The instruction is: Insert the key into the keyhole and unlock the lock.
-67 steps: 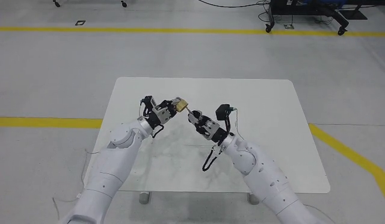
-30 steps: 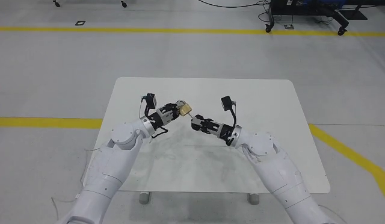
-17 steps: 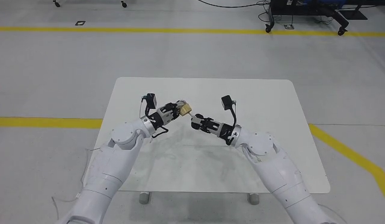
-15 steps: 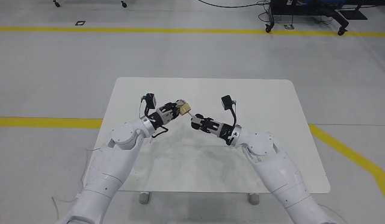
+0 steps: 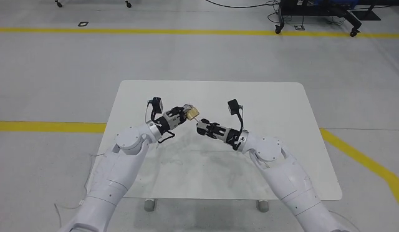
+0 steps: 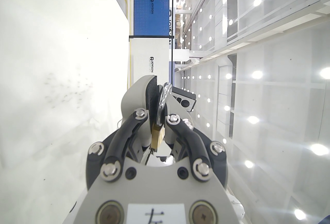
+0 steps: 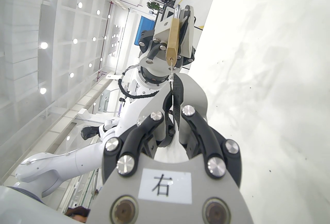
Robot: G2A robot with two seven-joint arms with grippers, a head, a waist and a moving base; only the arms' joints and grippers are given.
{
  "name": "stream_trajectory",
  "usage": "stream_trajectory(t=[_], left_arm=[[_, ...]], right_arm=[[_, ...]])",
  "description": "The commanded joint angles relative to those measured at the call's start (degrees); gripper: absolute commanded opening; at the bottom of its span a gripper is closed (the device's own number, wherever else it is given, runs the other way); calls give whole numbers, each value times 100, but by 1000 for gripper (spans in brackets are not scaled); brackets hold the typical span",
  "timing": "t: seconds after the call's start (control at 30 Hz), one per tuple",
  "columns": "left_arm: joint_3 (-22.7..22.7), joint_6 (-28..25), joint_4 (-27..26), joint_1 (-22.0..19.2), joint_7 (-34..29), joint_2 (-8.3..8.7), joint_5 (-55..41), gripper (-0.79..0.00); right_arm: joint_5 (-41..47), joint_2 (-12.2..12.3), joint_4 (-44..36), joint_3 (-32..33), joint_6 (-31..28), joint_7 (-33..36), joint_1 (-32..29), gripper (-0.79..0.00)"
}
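A small brass padlock (image 5: 192,112) with a silver shackle (image 6: 164,98) hangs above the white table (image 5: 274,107), with my left gripper (image 5: 186,112) shut on it. In the left wrist view its shackle sits between the two pads. My right gripper (image 5: 200,126) is shut on a thin silver key (image 7: 171,78). The key's tip meets the bottom face of the padlock (image 7: 172,40), at the keyhole. How deep the blade sits I cannot tell.
Both arms meet over the table's middle, a little left of centre. Yellow floor lines (image 5: 187,30) run beyond and beside the table. A dark equipment cart (image 5: 318,7) stands far back on the right.
My right arm swung outward and lowered, turning its gripper more level with the padlock, while the key stayed at the keyhole. Over the last second both grippers hardly moved.
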Motion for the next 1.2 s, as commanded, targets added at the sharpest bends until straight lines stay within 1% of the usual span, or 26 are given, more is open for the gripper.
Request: stream_trajectory(t=[0.0, 0.3, 0.67, 0.7, 0.73, 0.9, 1.17], left_arm=[[11, -5, 5, -6, -19, -1, 16, -785], [37, -13, -13, -2, -37, -1, 53, -785], [147, -125, -56, -30, -218, -9, 158, -785], [139, -123, -46, -31, -226, -13, 89, -785], [121, -115, -22, -33, -237, -16, 2, -785], [54, -93, 83, -28, -348, -31, -394, -785], [44, -115, 162, -52, -317, -41, -479, -785]], right_arm=[[29, -3, 20, -10, -14, -36, 10, -785], [43, -9, 74, -88, -45, -95, 50, -785], [-18, -18, 135, -98, -99, -459, 83, -785], [-14, -17, 108, -89, -117, -480, 73, -536], [-23, -13, 82, -78, -130, -502, 60, 0], [-30, -4, 17, -39, -152, -563, 28, 0], [-30, -4, 17, -39, -152, -563, 28, 0]])
